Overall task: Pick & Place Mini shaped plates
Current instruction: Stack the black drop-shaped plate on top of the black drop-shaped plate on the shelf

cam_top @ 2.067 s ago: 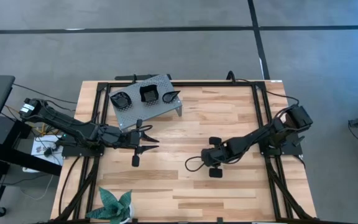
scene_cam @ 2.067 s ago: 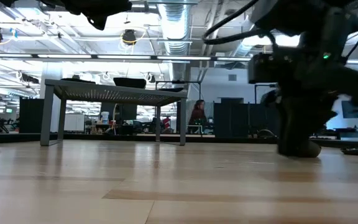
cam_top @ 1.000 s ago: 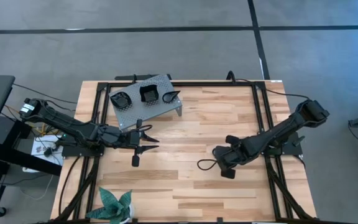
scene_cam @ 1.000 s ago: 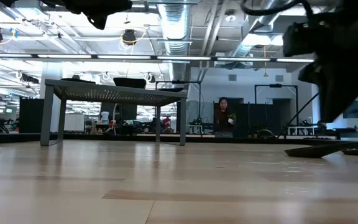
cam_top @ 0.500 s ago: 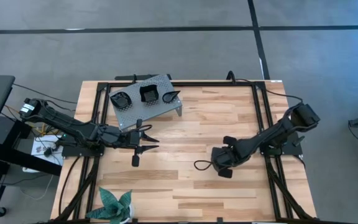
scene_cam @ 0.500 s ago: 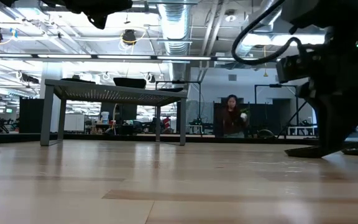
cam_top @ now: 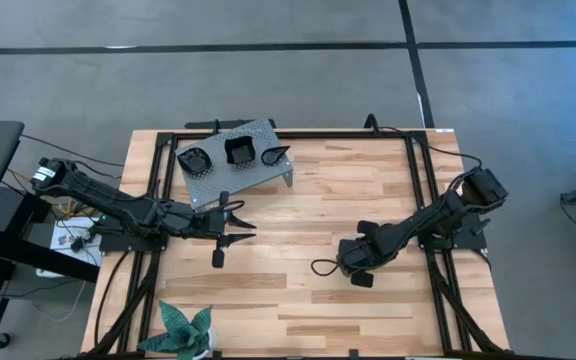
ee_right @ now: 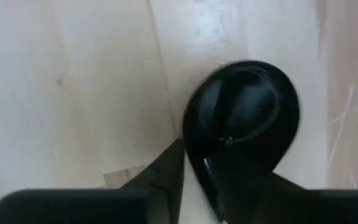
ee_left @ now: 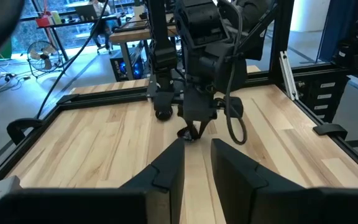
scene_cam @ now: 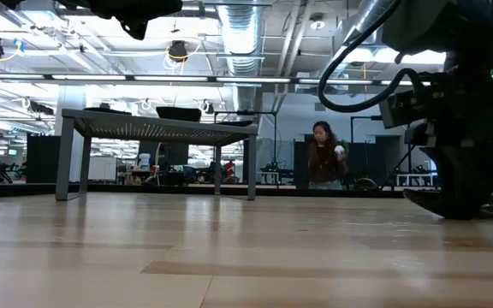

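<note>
Fingers of the right gripper [ee_right: 194,163] stand narrowly apart over the rim of one roundish black mini plate [ee_right: 241,115], one finger inside the dish and one outside; whether they truly pinch it, I cannot tell. In the high view this right gripper [cam_top: 353,262] sits low on the surface [cam_top: 298,215], at about 4 o'clock from its centre, and hides the plate below it.

Three more mini plates [cam_top: 236,152] rest on the grey perforated stand [cam_top: 256,174], at about 11 o'clock. The left gripper [cam_top: 236,226] waits at about 9 o'clock, just below the stand, fingers slightly apart. A green plant [cam_top: 185,331] stands at 7 o'clock.

My judgement of the risk: the plate is glossy and shallow, so a thin rim pinch may slip, and the dish may tilt or drop when lifted. Pressing down too much may also scrape it along the wood.
</note>
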Robot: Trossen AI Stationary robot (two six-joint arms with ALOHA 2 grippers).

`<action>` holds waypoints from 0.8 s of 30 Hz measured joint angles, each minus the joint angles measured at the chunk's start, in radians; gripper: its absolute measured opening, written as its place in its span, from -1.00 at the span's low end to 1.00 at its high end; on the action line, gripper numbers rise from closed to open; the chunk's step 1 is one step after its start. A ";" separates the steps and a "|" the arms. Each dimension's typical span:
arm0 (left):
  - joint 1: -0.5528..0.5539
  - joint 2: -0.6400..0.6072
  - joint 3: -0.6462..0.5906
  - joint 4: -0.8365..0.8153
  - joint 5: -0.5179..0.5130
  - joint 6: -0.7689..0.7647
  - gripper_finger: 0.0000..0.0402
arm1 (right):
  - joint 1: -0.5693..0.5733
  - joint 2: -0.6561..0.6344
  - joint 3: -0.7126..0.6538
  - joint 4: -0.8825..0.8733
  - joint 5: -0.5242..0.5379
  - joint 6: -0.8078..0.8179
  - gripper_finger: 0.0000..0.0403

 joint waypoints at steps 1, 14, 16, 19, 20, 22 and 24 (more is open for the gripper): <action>0.000 0.000 0.000 0.000 0.000 0.000 -0.60 | 0.001 -0.006 0.000 0.000 0.000 -0.016 -0.70; 0.000 0.000 0.000 0.003 0.000 0.000 -0.60 | 0.006 -0.059 0.166 -0.263 0.065 -0.217 -0.98; 0.000 0.000 0.000 0.003 0.000 0.000 -0.60 | 0.015 -0.058 0.228 -0.326 0.168 -0.361 -0.96; 0.000 0.000 0.000 0.004 0.000 0.010 -0.60 | 0.007 -0.060 0.310 -0.341 0.356 -0.622 -0.98; 0.000 0.000 0.000 0.004 0.000 0.019 -0.60 | -0.005 -0.060 0.336 -0.332 0.414 -0.704 -0.99; 0.000 0.000 0.000 0.004 0.000 0.025 -0.60 | -0.044 -0.060 0.392 -0.299 0.487 -0.833 -0.99; 0.000 0.000 0.000 0.004 0.000 0.026 -0.60 | -0.103 -0.060 0.449 -0.272 0.502 -0.930 -0.98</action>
